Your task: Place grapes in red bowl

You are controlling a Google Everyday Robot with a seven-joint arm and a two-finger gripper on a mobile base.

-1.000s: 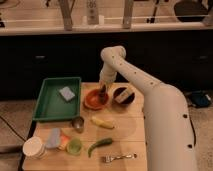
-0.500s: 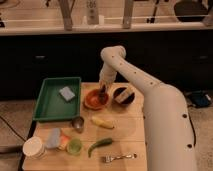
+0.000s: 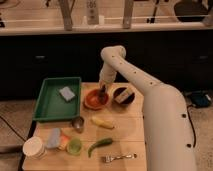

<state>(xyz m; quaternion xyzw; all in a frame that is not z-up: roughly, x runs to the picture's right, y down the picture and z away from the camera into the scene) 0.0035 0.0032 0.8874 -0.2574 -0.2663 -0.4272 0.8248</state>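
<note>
The gripper (image 3: pixel 103 91) hung w/ its tip just over the back of the red bowl (image 3: pixel 96 99); it was shut, can't tell whether it held anything thin. Grapes not made out. The red bowl sat at the back of the wooden table (image 3: pixel 125 135), approx. centre. Rel. to the bowl: dark bowl (image 3: pixel 123 95) just right, green tray (image 3: pixel 50 102) w/ a sponge (image 3: pixel 66 93) left, metal cup (image 3: pixel 77 123) front-left, banana (image 3: pixel 102 122) in front, green pepper (image 3: pixel 99 146) and fork (image 3: pixel 119 157) further front.
</note>
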